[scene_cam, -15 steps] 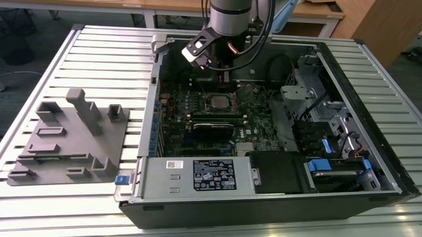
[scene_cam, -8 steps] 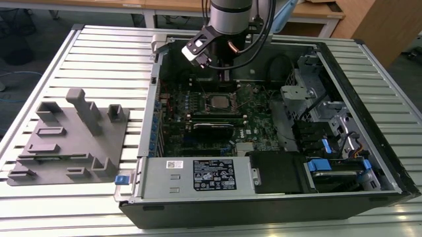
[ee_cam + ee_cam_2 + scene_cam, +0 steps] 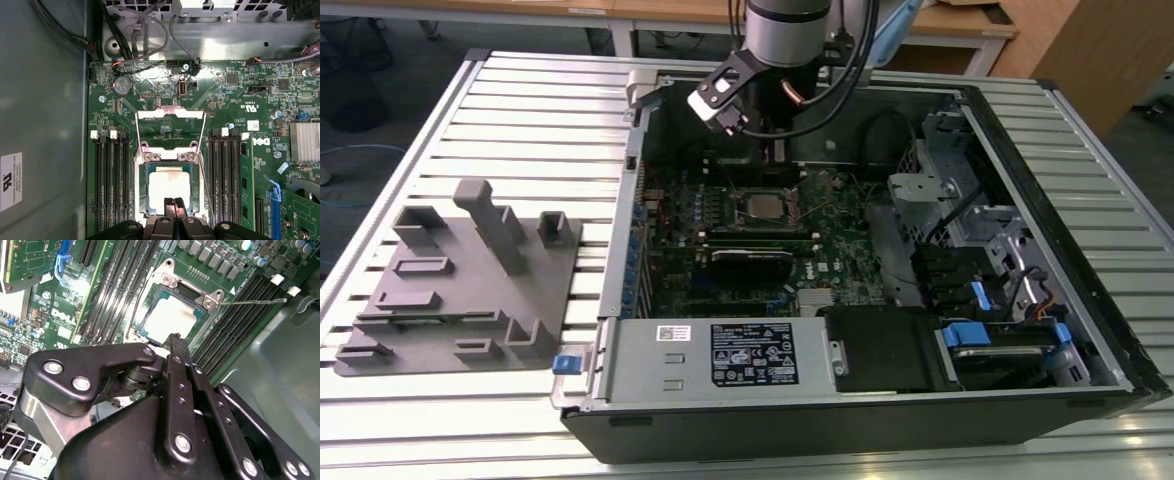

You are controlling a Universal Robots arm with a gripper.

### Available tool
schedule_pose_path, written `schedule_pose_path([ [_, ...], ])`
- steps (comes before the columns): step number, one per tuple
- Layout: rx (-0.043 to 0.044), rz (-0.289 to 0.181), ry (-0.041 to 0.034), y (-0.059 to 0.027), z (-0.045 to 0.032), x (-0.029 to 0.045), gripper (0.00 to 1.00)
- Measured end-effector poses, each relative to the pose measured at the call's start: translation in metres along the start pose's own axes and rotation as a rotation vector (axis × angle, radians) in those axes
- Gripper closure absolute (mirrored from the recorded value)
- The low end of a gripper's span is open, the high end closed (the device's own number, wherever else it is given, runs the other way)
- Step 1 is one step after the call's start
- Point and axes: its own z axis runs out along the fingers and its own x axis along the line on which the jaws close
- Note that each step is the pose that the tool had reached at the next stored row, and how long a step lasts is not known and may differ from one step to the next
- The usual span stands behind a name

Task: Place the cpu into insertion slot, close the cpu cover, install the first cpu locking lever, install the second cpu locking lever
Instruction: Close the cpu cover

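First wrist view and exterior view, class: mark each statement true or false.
1. The cpu lies in the insertion slot. True.
2. The cpu cover is shut over the cpu. False: it is swung open, clear of the socket.
3. The tool hangs at the cpu's edge. True.
4. The computer case has its side panel on. False: it lies open, with the motherboard exposed.
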Motion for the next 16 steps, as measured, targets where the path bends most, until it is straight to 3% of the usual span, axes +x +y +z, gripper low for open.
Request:
schedule_pose_path([
  [16,-0.0002,0.0,0.0008,0.0007,-0.0132,-0.0001,0.9],
])
